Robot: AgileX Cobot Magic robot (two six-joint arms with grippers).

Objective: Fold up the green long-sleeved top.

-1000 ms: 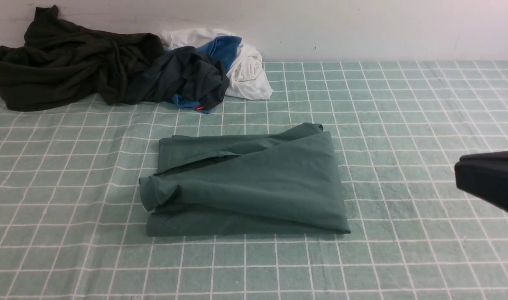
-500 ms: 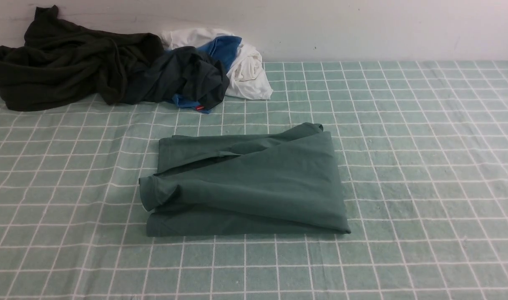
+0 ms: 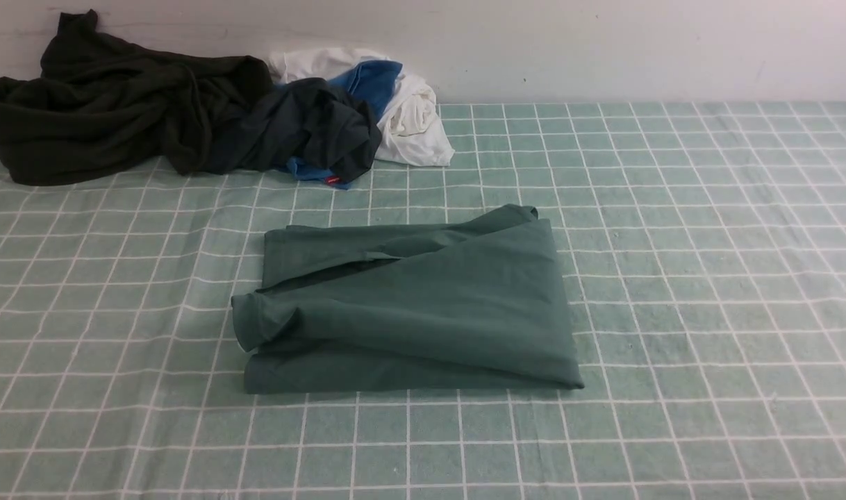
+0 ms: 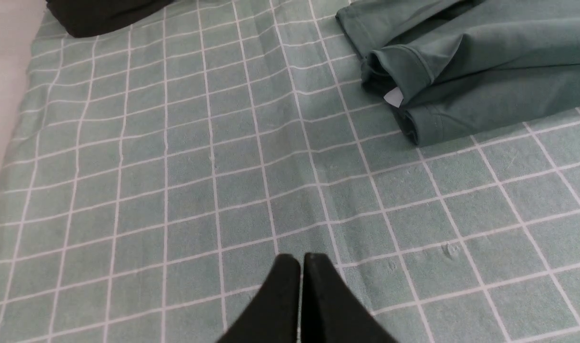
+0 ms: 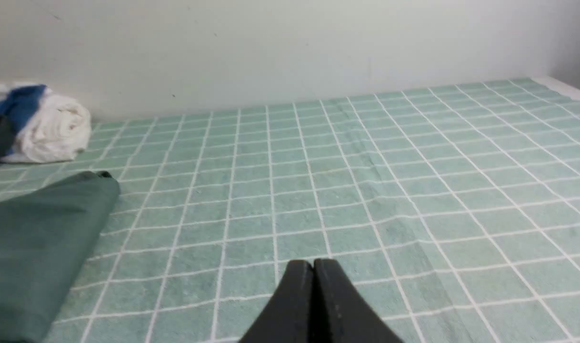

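Observation:
The green long-sleeved top (image 3: 409, 312) lies folded into a thick rectangle in the middle of the checked sheet, a cuffed sleeve end sticking out on its left side. Neither arm shows in the front view. My left gripper (image 4: 301, 259) is shut and empty above bare sheet, well clear of the top's (image 4: 466, 66) cuffed edge. Shut and empty too, my right gripper (image 5: 313, 264) hangs over bare sheet, with the top's (image 5: 37, 233) other edge off to one side.
A pile of clothes lies against the back wall at the left: a very dark olive-black garment (image 3: 110, 104), a dark navy one (image 3: 312, 128) and a white and blue one (image 3: 402, 104). The checked sheet (image 3: 708, 243) covers the whole table.
The right arm has drawn back out of the front view on the right. The folded top has not moved.

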